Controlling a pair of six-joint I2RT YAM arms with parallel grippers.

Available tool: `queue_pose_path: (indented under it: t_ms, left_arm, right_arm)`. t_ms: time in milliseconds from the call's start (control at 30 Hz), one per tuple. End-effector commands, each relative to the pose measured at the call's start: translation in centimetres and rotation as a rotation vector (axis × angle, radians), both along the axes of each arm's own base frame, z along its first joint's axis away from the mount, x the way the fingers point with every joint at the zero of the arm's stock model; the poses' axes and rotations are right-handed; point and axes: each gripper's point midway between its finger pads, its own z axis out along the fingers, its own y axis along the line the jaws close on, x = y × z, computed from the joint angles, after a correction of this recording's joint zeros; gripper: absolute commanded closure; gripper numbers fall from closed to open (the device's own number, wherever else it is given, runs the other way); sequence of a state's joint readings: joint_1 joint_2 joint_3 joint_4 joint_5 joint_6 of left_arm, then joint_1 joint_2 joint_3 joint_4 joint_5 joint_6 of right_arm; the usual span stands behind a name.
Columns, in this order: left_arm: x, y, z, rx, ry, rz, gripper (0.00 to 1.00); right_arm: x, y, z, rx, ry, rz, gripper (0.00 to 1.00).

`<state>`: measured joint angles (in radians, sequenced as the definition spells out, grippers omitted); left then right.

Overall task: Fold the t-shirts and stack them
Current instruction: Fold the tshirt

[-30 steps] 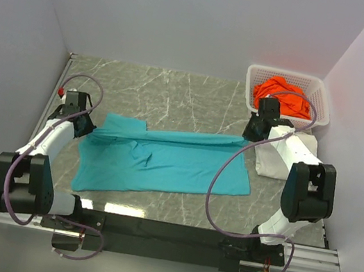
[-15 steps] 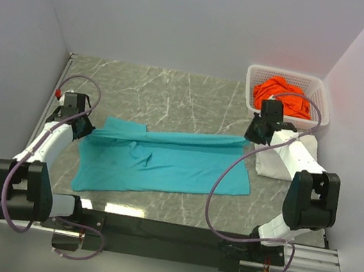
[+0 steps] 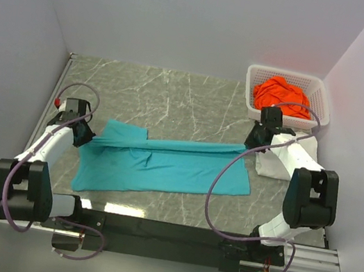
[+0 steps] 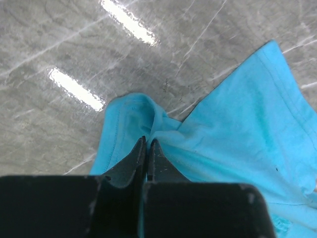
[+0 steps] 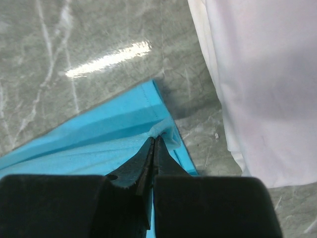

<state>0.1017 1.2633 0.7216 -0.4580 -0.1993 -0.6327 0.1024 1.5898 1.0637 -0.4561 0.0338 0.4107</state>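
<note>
- While the fingers of the left gripper (image 4: 147, 144) and the right gripper (image 5: 154, 141) are clenched on opposite ends of the teal t-shirt (image 3: 176, 167), its fold seems only begun.
- It lies across the middle of the tabletop (image 3: 175, 92), far edge pulled into a ridge.
- The white t-shirt (image 3: 277, 165) lies compact, just beside its right edge; the orange t-shirt (image 3: 284, 98) waits in the basket (image 3: 322, 90).
- Bare marble lies behind the shirt; walls (image 3: 15, 43) stand near on both sides.

No legible text or labels.
</note>
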Motion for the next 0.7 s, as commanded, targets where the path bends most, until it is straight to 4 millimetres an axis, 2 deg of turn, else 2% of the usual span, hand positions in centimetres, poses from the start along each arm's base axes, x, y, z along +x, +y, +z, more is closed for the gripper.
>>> queue_pose_path:
  t_ms: [0,267,367,400,500,533,567,600,667]
  left_arm:
    - [-0.8,0.5,-0.7,0.008,0.033,0.049,0.99]
    - [-1.5,0.6,-2.1,0.003,0.095,0.066,0.99]
    - [-1.6,0.4,-2.5,-0.007,0.106,0.066,0.96]
    - [-1.6,0.4,-2.5,-0.008,0.107,0.062,0.91]
    - [-1.4,0.3,-1.7,-0.009,0.078,0.058,0.75]
    - [-1.3,0.3,-1.4,-0.011,0.066,0.056,0.69]
    - [-1.3,0.2,-1.0,-0.013,0.057,0.052,0.63]
    - [-1.1,0.0,-0.2,-0.021,0.025,0.041,0.5]
    - [-0.7,-0.2,1.1,-0.025,-0.017,0.024,0.36]
  right_arm:
    - [-0.1,-0.5,-1.3,0.007,0.025,-0.033,1.0]
    - [-1.1,-0.4,-4.1,0.01,0.118,-0.03,1.0]
    - [-1.2,-0.3,-4.8,0.012,0.138,-0.023,1.0]
    - [-1.1,-0.4,-4.8,0.009,0.137,-0.024,0.98]
    - [-1.0,-0.3,-4.2,0.01,0.125,-0.016,0.81]
    - [-1.2,-0.4,-4.0,0.009,0.131,-0.016,0.72]
    - [-1.1,-0.3,-3.5,0.008,0.122,-0.012,0.7]
    - [-1.1,-0.3,-2.7,0.007,0.105,-0.01,0.67]
    - [-1.3,-0.1,-1.7,0.002,0.084,-0.006,0.61]
